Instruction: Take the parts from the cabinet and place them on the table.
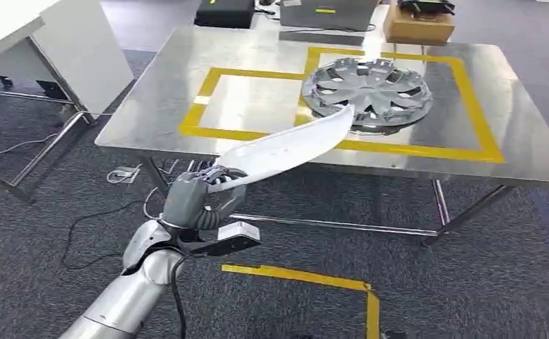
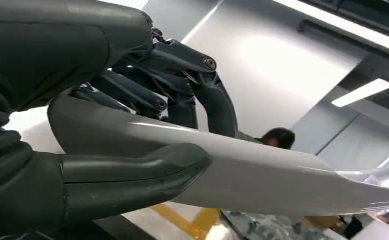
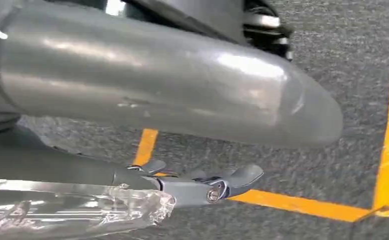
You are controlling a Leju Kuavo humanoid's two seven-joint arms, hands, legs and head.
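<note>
my head camera looks down at the table (image 1: 152, 106) toward 12 o'clock; my left wrist camera, close behind my left hand (image 2: 82, 150), looks up past the white trim part toward the ceiling lights.

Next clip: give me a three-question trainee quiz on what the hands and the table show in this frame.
1. True or false: the left hand holds a long white curved trim part.
2. What already lies inside the yellow tape outline on the steel table? A) a cardboard box B) a silver hubcap C) a cable
3. Fill in: the floor under the right hand is grey ____ with yellow tape.

Key: 1 true; 2 B, the silver hubcap; 3 carpet.
</note>
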